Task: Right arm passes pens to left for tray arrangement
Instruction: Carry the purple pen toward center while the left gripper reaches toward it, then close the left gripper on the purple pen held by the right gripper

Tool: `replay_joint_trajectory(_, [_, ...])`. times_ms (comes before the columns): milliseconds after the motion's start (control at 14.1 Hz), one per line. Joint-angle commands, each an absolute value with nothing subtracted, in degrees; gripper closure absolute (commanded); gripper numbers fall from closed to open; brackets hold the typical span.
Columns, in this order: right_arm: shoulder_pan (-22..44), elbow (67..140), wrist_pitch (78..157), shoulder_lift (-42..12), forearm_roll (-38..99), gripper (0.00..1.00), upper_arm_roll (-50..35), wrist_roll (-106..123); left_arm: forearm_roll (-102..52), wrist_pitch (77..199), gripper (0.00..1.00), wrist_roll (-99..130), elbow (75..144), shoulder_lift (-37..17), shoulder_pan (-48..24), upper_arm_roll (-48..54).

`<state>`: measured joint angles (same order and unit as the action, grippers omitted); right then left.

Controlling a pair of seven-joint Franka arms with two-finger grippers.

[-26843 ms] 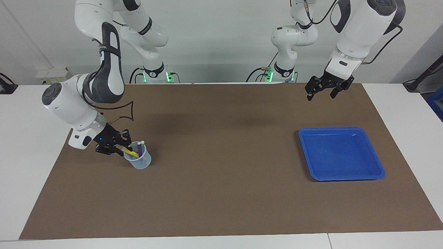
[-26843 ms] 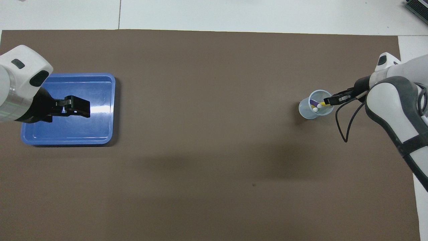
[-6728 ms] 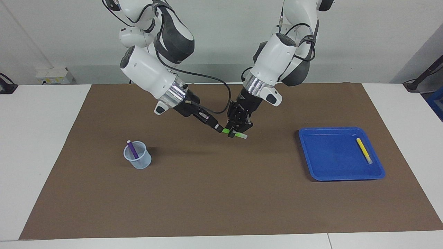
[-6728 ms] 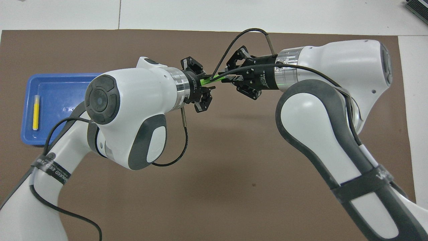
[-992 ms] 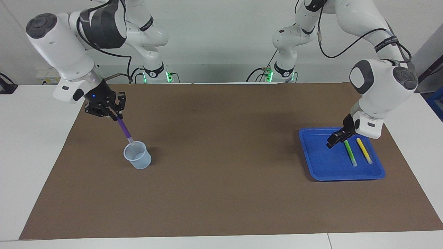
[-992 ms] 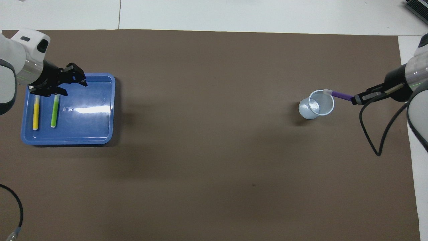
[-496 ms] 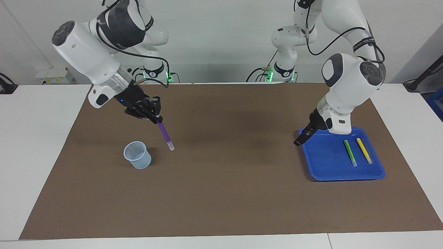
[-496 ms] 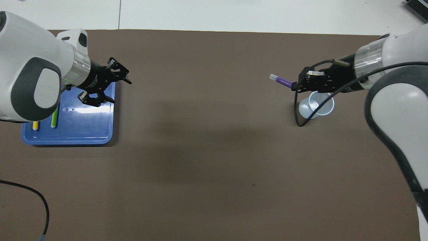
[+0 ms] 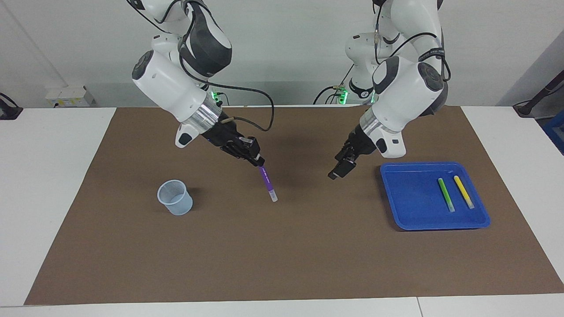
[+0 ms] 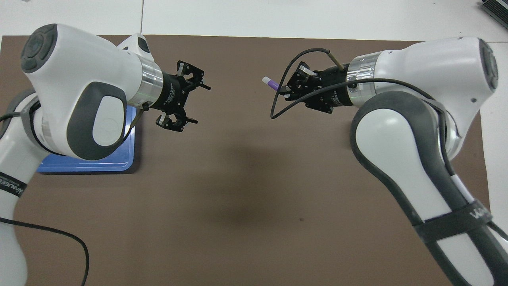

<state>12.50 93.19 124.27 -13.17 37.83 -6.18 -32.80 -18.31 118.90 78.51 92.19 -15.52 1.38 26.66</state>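
Facing view shows the right gripper [image 9: 255,159] up over the middle of the brown mat [image 9: 282,246], its fingers clenched on the top end of the purple pen [image 9: 267,184]. The pen hangs slanted, whitish tip lowest, its long axis pointing down and toward the left arm's end of the bench [image 9: 44,176]. The left gripper [image 9: 340,169] hovers beside it at about the same height, a clear gap between them, its fingers spread and holding nothing. The free lower half of the pen is the part it can likely take. The blue tray [image 9: 398,222], glossy plastic with a raised rim, holds the green pen [image 9: 445,194] and yellow pen [image 9: 463,192] side by side. The clear cup [image 9: 175,203] stands empty.
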Motion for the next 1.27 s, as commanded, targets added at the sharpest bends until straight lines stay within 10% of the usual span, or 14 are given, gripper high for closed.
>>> replay_joint_trajectory(0, [14.0,93.6,125.9,-13.0,39.6,0.87,-6.1,-36.2,-20.0,126.7,0.1,87.8,92.5,-15.9,-3.7,26.2])
replay_joint_trajectory(850, [14.8,93.9,127.5,-13.7,39.6,0.87,-6.1,-36.6,-20.1,156.1,0.2,102.7,101.4,-16.8,-12.9,26.0])
replay_joint_trajectory(1204, [14.9,93.9,127.4,-13.7,39.6,0.87,-6.1,-36.6,-20.1,156.2,0.66,102.6,100.7,-17.4,-12.4,25.9])
